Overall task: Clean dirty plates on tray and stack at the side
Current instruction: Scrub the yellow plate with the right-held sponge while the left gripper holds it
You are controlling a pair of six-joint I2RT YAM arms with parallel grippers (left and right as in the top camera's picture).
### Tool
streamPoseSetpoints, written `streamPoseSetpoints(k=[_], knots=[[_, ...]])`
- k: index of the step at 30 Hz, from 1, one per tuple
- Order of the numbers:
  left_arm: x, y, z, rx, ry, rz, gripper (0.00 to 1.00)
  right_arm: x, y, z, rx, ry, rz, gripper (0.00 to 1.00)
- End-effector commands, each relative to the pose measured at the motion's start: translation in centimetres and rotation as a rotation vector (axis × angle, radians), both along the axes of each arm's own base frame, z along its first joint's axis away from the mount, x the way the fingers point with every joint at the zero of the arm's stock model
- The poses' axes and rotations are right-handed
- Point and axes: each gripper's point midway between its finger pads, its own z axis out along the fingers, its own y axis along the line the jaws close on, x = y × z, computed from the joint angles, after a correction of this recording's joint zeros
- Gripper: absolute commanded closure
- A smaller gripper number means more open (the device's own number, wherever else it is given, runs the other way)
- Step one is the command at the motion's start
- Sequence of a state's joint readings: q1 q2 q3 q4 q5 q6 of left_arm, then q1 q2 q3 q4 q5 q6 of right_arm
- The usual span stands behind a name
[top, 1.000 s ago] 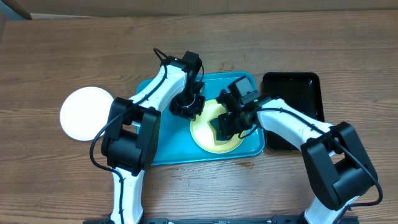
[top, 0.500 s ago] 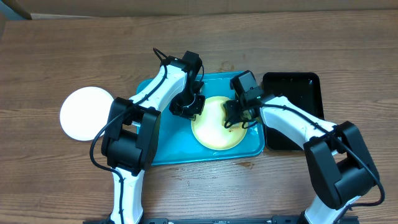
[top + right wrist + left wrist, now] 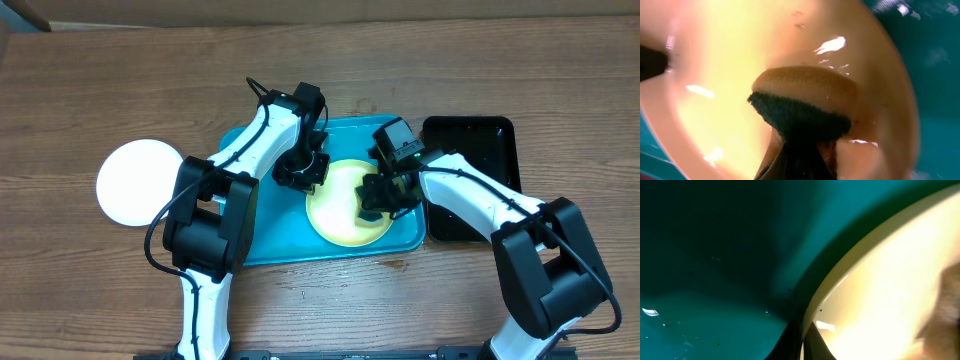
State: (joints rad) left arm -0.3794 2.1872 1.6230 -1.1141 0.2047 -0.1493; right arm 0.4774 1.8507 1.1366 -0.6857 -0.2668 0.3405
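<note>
A pale yellow-green plate [image 3: 340,205] lies on the turquoise tray [image 3: 275,235], right of its middle. My left gripper [image 3: 303,172] is shut on the plate's upper-left rim [image 3: 812,311]; its dark fingertips [image 3: 802,342] pinch the edge. My right gripper [image 3: 385,195] is shut on a sponge [image 3: 802,107] with a tan body and dark scouring face, pressed on the plate's right side [image 3: 730,65]. A brown sauce smear shows beside the sponge. A clean white plate [image 3: 138,182] lies on the table left of the tray. A third plate is not in view.
A black tray [image 3: 470,150] stands right of the turquoise tray, partly under my right arm. Both arms cross over the turquoise tray. A cardboard edge runs along the table's back.
My right gripper with the sponge went up to the plate's upper right edge, then came back down onto its right side. My left gripper and the plate stayed still.
</note>
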Motion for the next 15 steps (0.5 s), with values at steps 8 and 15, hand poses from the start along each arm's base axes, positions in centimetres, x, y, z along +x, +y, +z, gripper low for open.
streamPoseSetpoints(k=[8, 15], knots=[[-0.4, 1.1, -1.6, 0.061, 0.024, 0.012, 0.96, 3.6, -2.1, -0.5, -0.158, -0.161, -0.176, 0.95], [-0.4, 1.1, -1.6, 0.061, 0.025, 0.012, 0.96, 1.4, -2.9, -1.1, -0.198, -0.068, -0.161, 0.96]])
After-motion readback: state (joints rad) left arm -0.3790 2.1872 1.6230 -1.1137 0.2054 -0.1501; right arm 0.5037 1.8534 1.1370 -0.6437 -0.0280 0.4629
